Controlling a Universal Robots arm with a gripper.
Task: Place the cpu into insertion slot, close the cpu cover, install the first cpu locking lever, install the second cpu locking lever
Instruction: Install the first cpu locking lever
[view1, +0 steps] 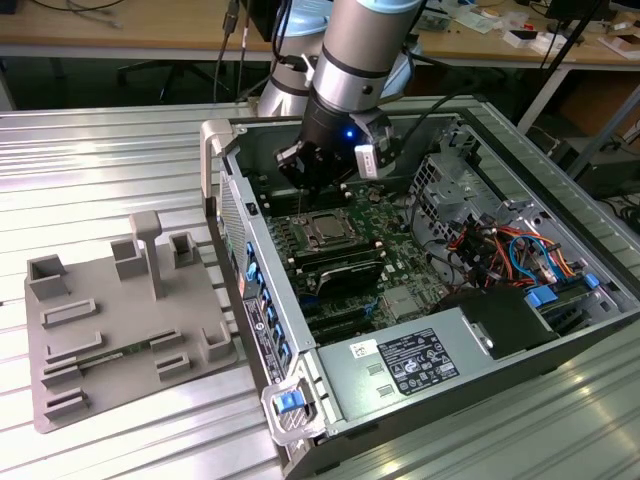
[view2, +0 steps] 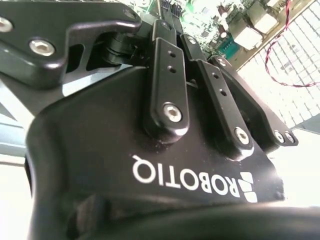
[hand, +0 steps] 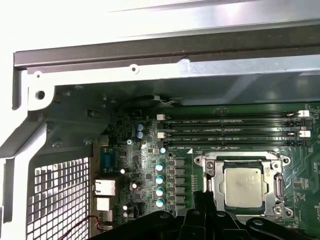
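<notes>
Exterior view: open computer case lying on a ribbed metal table, grey fixture tray right beside the case, at the exterior view's left
Arm: reaching down into the case, gripper hanging just above the green circuit board
Gripper fingers: black links drawn close together in the second wrist view, gripper fully shut; nothing seen held
Cpu: silver-grey square lying flat inside the insertion slot in the first wrist view; also seen as a pale square just below the gripper in the exterior view
Cpu cover: thin metal frame lying down around the chip, window showing the chip's face
Memory slots: long black rows just beside the socket, parallel to one edge
Capacitors: row of round teal-topped cans beside the socket's other edge
Case wall: perforated metal grille near the board's port end
</notes>
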